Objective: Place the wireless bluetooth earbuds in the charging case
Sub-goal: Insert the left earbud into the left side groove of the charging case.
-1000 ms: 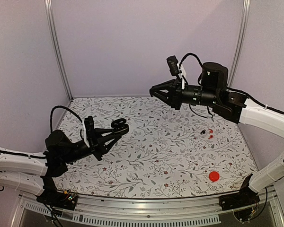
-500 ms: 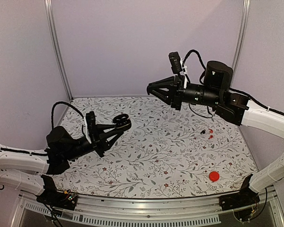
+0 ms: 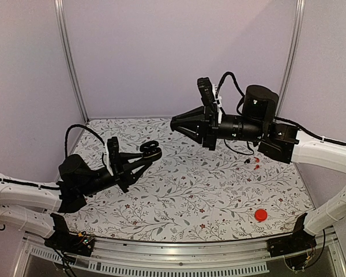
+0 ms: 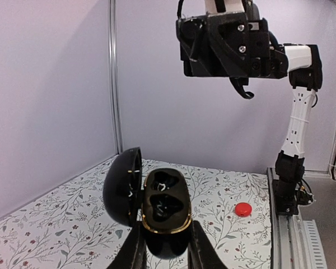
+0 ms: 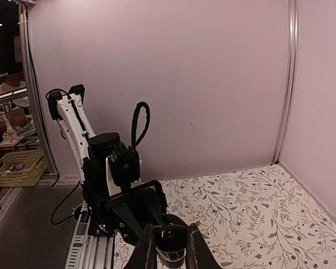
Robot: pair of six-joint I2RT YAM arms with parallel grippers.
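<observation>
My left gripper (image 3: 152,154) is shut on the glossy black charging case (image 3: 149,149) and holds it in the air over the left of the table. In the left wrist view the case (image 4: 165,202) is open, its lid swung to the left and its gold-rimmed base showing two dark sockets. My right gripper (image 3: 173,123) hangs higher, up and right of the case and pointing at it. Its fingers stand a narrow gap apart with something small and black gripped between them. In the right wrist view the case (image 5: 171,254) shows beyond the fingertips (image 5: 148,249). Two small red earbuds (image 3: 257,163) lie at the right.
A flat red disc (image 3: 260,215) lies near the front right, also in the left wrist view (image 4: 243,209). A tiny black piece (image 3: 247,160) sits beside the earbuds. The floral table (image 3: 196,196) is walled at the back and sides, with metal posts in the corners.
My right gripper has moved left and slightly down toward the case. My left gripper has held the open case nearly still.
</observation>
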